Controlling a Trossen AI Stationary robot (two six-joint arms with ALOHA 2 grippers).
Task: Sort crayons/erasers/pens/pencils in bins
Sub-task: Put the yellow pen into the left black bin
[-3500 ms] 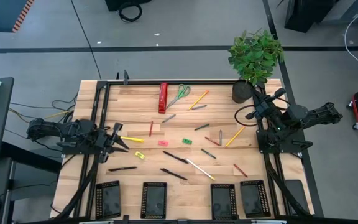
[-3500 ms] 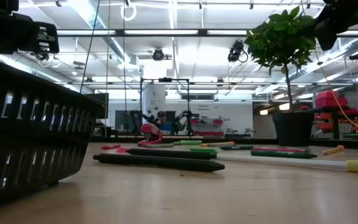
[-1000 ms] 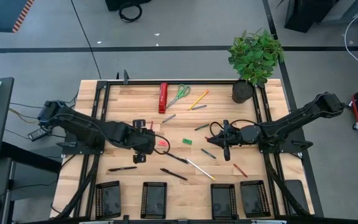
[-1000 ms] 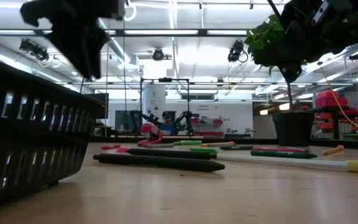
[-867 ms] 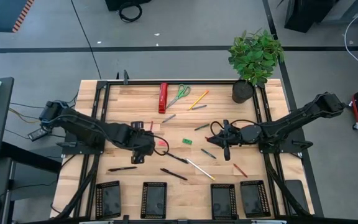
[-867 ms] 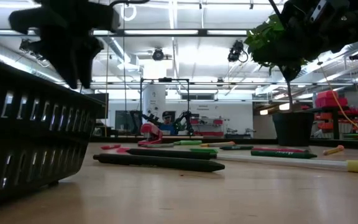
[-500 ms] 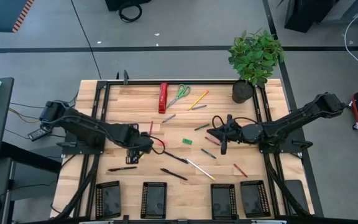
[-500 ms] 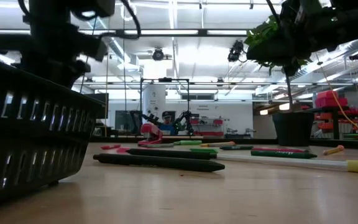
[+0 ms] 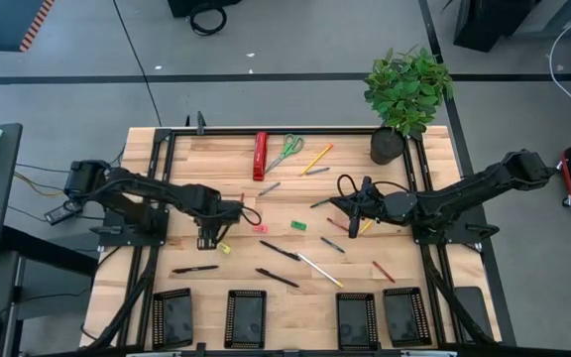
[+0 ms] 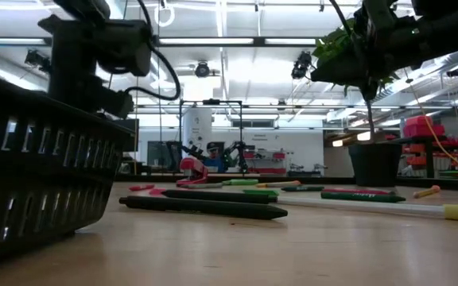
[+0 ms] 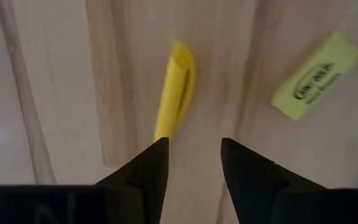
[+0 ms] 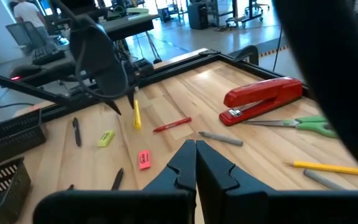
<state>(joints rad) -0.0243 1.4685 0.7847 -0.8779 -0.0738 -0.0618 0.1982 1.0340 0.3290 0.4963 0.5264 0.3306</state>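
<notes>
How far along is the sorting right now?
Nothing looks sorted: all four bins appear empty. The left gripper, open, is at a yellow pen beside the yellow eraser. The right gripper is shut, holding nothing. Everything remains on the table.

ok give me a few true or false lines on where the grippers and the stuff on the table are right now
1. The left gripper is above a yellow pen. True.
2. The yellow eraser lies in a bin. False: it lies on the table.
3. The right gripper is shut. True.
4. The right gripper holds the scissors. False: it holds nothing; the scissors lie beside the red stapler.
5. All four bins hold pencils. False: they look empty.
</notes>
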